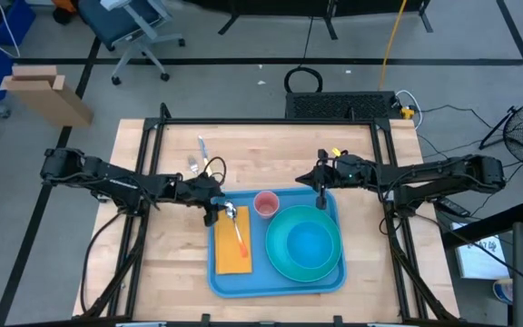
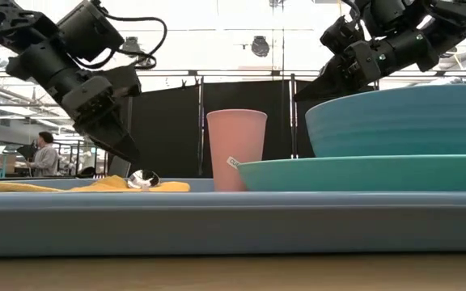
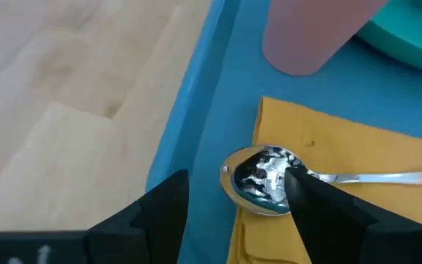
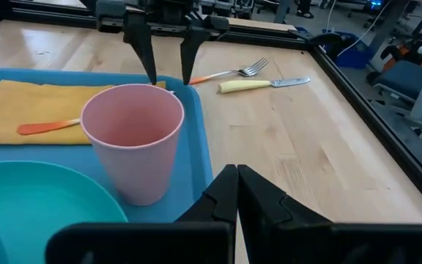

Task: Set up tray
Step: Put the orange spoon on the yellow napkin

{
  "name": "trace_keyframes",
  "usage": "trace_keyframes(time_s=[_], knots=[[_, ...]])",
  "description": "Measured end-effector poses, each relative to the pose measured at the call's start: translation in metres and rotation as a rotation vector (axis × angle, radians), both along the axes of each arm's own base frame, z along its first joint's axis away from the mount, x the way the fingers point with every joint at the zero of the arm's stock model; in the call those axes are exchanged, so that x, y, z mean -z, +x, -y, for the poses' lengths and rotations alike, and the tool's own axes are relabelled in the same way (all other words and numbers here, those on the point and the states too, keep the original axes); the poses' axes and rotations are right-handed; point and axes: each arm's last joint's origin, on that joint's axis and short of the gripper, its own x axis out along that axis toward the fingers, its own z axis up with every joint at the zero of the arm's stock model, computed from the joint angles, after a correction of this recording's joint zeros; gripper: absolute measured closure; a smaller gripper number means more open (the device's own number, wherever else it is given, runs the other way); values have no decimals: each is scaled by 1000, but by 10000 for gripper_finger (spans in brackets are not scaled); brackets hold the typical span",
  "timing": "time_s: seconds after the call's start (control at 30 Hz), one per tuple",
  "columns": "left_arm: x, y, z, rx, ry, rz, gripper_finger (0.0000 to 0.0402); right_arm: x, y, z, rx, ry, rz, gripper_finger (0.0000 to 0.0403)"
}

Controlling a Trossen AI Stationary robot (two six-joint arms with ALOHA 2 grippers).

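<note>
The left pincer (image 3: 233, 209) hangs just above the spoon (image 3: 269, 178), with its two fingers apart and nothing held between them. The spoon lies on the yellow napkin (image 1: 232, 245) inside the blue tray (image 1: 221, 282), which sits right under the pincer. To do this step well, I think the pincer should lift straight up so it does not bump the spoon or drag the napkin. The fork (image 4: 233, 72) and knife (image 4: 262, 84) lie on the table behind the left pincer, outside the tray. The right pincer (image 4: 237, 192) is pressed together near the pink cup (image 4: 134, 139). The spoon's handle end is cut off in the close view.
</note>
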Motion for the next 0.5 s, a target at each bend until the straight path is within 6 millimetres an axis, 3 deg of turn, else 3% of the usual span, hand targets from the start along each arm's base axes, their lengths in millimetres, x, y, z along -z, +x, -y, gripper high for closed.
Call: trace_keyframes(time_s=[0.27, 0.5], knots=[[2, 1, -2, 36, -35, -8, 174, 0, 0, 0, -1, 0, 0, 403], [13, 4, -2, 37, -31, -56, 219, 0, 0, 0, -2, 1, -1, 403]])
